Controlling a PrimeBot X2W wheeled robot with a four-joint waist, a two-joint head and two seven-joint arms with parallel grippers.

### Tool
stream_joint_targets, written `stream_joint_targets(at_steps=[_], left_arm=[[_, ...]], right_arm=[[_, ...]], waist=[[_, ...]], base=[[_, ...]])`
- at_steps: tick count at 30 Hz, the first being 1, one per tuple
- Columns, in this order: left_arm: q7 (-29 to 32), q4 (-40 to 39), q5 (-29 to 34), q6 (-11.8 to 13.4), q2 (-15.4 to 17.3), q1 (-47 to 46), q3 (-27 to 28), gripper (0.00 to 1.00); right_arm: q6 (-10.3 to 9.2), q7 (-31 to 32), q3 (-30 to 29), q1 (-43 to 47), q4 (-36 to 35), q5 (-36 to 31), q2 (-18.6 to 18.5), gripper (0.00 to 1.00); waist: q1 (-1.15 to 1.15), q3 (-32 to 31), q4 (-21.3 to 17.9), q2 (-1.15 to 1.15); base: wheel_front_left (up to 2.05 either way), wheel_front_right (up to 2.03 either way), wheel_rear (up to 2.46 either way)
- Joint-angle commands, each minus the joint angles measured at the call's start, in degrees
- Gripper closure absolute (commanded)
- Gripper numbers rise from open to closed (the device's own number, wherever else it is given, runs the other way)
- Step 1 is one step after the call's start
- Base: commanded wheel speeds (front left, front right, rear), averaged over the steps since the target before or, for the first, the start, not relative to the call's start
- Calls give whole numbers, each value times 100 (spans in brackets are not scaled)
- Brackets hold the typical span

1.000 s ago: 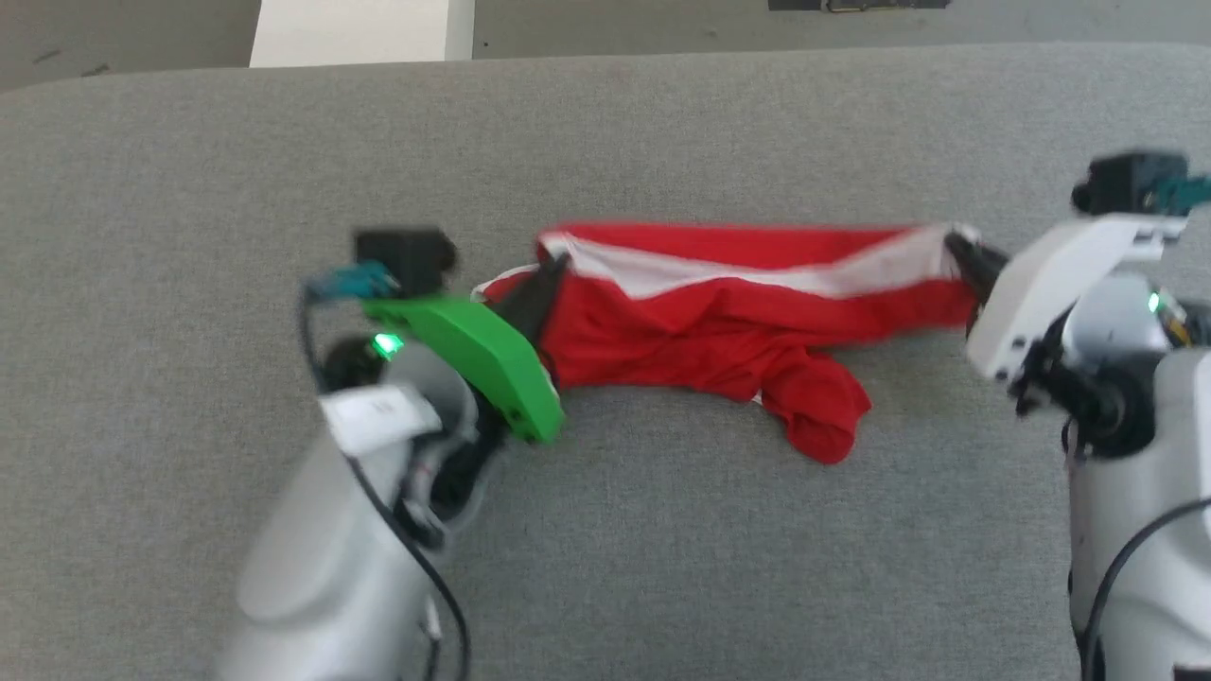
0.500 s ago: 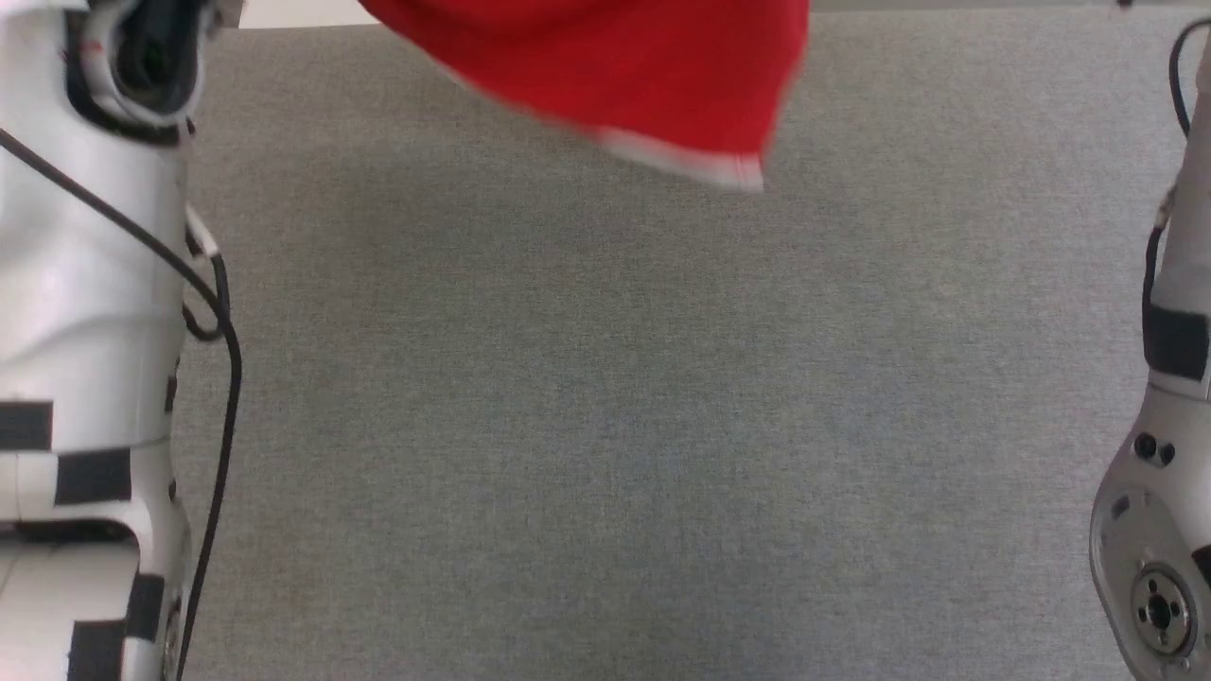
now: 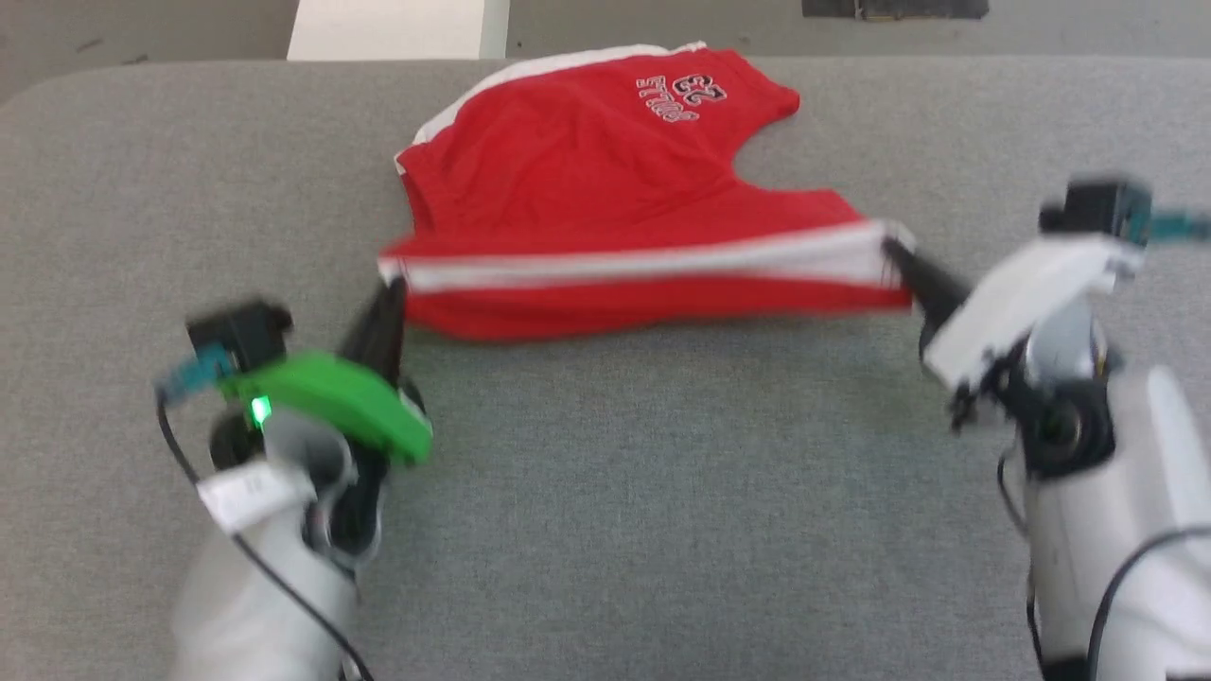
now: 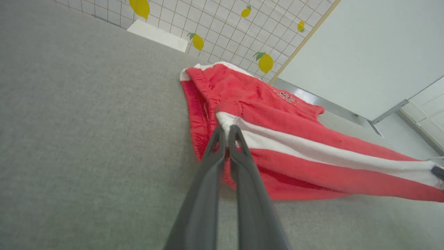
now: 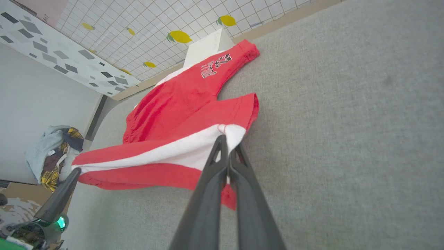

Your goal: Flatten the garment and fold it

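Garment point(image 3: 587, 180) stretched between left fingers point(image 3: 383, 326) and right fingers point(image 3: 932, 284), both clamped on it.

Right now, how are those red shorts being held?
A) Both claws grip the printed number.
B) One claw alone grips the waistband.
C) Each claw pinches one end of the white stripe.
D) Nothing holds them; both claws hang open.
C: the left gripper and the right gripper are each shut on an opposite end of the white stripe of the garment, which runs taut between them.
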Motion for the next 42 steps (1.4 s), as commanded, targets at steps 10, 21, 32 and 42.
stream_joint_targets(at_steps=[10,21,32,42], left_arm=[[-90,-597,-278,218,-123,2015,-19,100],[1093,-2385,-511,1353,275,4075,74,100],[2101,-3601,-649,1735,532,3430,20,100],[2640,-2306,-736,1495,439,1272,-123,100]], right_arm=[[-8,359,198,2591,-1325,433,-154,100],[-8,2212,-401,4882,-3126,471,-87,100],[-8,2970,-615,3372,-3604,196,-15,100],[-8,3046,-527,861,-1911,-783,16,100]], waist=[[0,-837,-33,0],[0,-1223,-42,0],[0,-995,-23,0],[0,26,205,0]], base=[[0,0,0],[0,0,0],[0,0,0],[0,0,0]])
